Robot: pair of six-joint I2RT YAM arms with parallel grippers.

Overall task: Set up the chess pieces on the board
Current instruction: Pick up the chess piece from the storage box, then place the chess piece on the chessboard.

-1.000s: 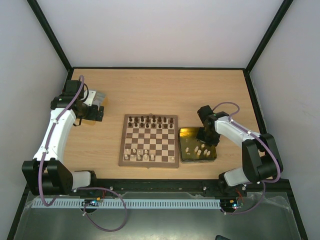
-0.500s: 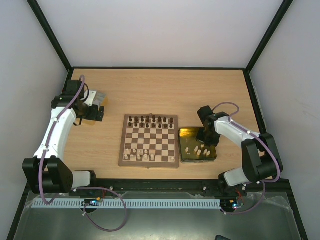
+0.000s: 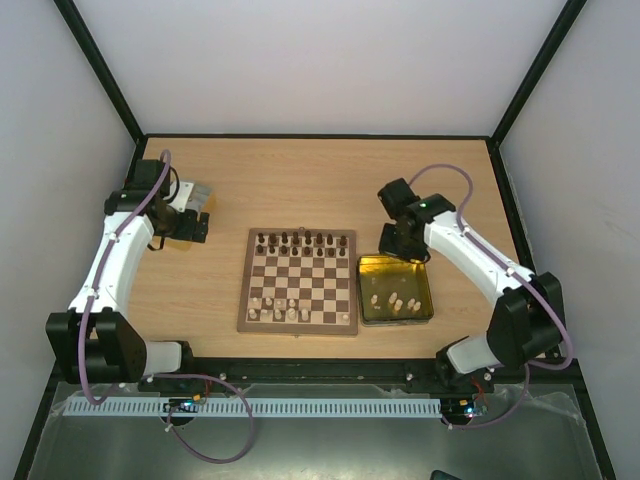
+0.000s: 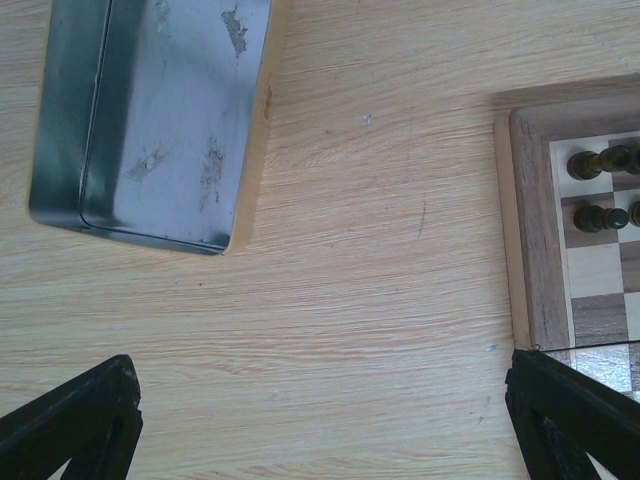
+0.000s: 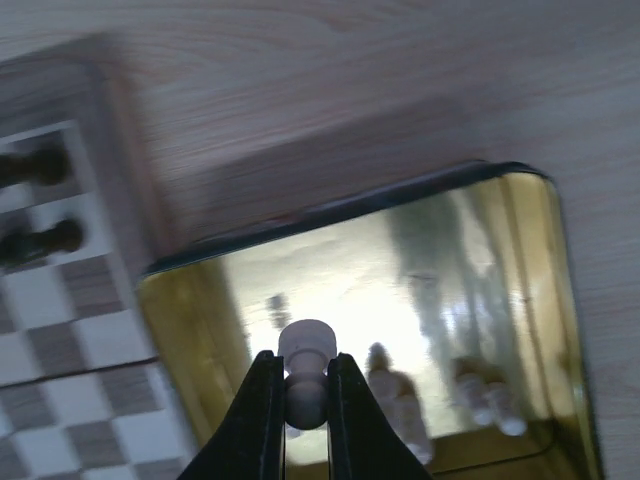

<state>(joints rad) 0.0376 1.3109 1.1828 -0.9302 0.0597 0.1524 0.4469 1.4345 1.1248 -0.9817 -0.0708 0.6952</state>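
Gripping a cream pawn (image 5: pixel 305 345) by its stem, the right pincer (image 5: pixel 303 390) hangs above the gold tray (image 5: pixel 480 260), where more cream pieces (image 3: pixel 393 300) lie, beside the board (image 3: pixel 310 283), whose far rows hold dark pieces (image 3: pixel 300 240). The left pincer (image 4: pixel 320 365) gapes wide over the table (image 4: pixel 380 200) between silver tray (image 4: pixel 150 110) and board

My left arm extends forward at its own side, left gripper (image 4: pixel 320 430) spread wide. My right arm angles inward, right gripper (image 5: pixel 303 395) pinching a pale chess piece (image 5: pixel 306 345).
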